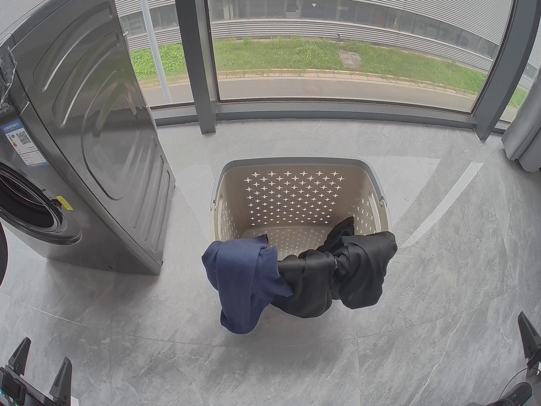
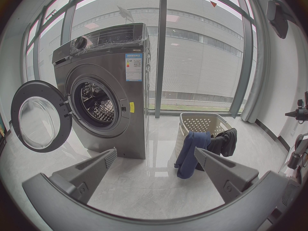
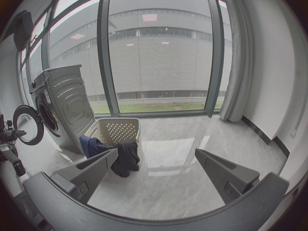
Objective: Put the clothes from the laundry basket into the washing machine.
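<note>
Grey floor (image 1: 428, 288) separates washing machine (image 1: 96, 131) from laundry basket (image 1: 293, 198), clothes (image 1: 304, 283) over its near rim; left gripper (image 2: 154, 152) and right gripper (image 3: 156, 153) spread.

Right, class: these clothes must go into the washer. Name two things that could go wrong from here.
The blue garment and black garment overlap on the laundry basket rim; lifting one may drag the other onto the floor. The washing machine door stands open sideways; a carried garment could snag there.
</note>
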### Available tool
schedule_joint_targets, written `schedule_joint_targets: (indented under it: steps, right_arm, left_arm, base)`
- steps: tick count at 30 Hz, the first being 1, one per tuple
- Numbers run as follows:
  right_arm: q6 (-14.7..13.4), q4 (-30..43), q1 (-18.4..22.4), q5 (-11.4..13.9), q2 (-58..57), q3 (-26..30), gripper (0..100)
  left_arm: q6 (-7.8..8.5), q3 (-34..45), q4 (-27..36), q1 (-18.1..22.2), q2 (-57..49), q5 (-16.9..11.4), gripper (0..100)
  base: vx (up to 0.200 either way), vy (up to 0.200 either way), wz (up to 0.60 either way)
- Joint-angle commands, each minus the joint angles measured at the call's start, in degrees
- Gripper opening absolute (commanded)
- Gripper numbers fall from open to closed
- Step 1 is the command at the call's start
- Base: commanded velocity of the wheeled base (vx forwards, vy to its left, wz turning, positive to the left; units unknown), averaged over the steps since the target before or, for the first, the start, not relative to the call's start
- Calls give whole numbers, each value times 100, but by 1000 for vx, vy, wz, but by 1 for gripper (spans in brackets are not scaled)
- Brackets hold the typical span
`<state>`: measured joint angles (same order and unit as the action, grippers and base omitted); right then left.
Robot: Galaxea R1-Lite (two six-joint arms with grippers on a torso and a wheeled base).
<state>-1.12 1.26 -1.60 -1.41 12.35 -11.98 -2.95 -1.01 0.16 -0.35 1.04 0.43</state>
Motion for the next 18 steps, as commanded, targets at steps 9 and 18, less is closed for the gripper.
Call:
schedule_joint_targets:
  steps: [9,18]
  right_arm:
    - [-1110,-1418,-209,598,3371,56,100]
    - [-512,-2692,-807,572,4988,284,100]
  left_arm:
    - [-4,92,2,0,-104,1,100]
    - [-4,92,2,0,-104,1,100]
  base:
    - [22,0,0]
    - [0,0,0]
